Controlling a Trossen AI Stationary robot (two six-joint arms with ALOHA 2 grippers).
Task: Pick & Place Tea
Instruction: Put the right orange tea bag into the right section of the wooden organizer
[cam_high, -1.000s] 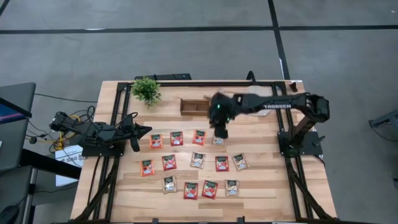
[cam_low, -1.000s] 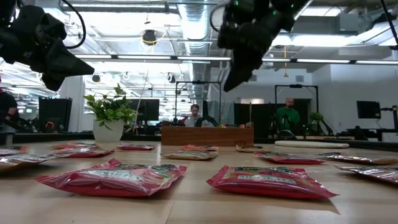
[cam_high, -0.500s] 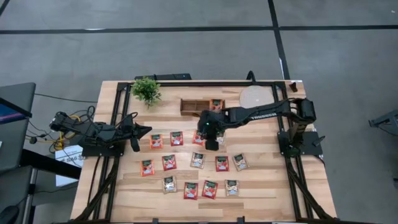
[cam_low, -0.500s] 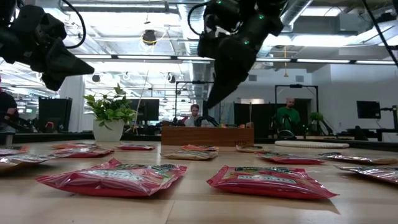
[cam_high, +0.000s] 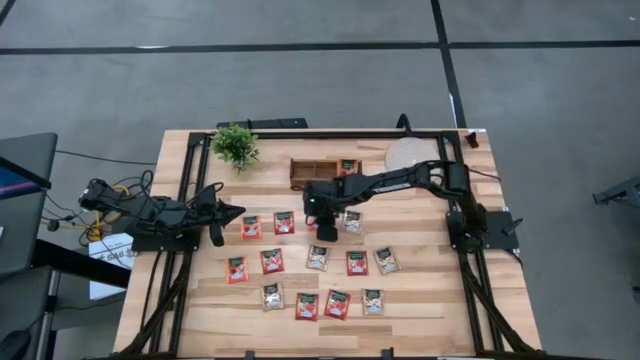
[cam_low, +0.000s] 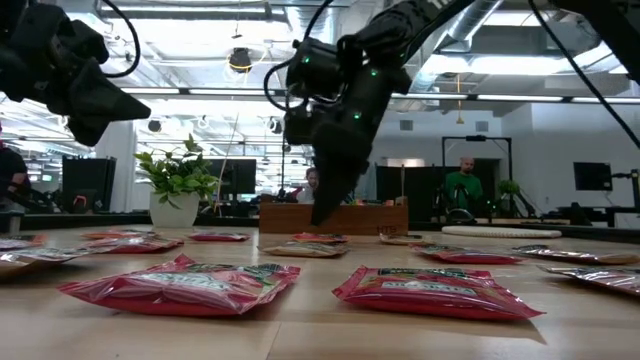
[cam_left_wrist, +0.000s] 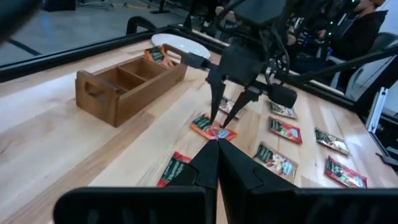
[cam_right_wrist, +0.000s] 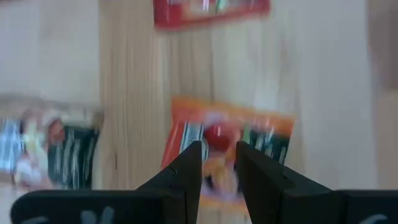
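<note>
Orange tea sachet (cam_high: 322, 222) flat on wooden table (cam_high: 420, 300), directly beneath right gripper (cam_high: 326, 228), fingers spread and poised just above. Left gripper (cam_high: 236, 210) pressed together, parked at left edge.

arms (cam_high: 400, 182): black | lettering: white | lights: green | cables: black

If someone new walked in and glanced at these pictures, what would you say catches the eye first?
Probably the right gripper, reaching to mid-table with fingers open just above an orange tea sachet. Next, the rows of red and beige sachets spread flat on the wooden table, with one already in the wooden box at the far edge. The left gripper waits shut at the left.
</note>
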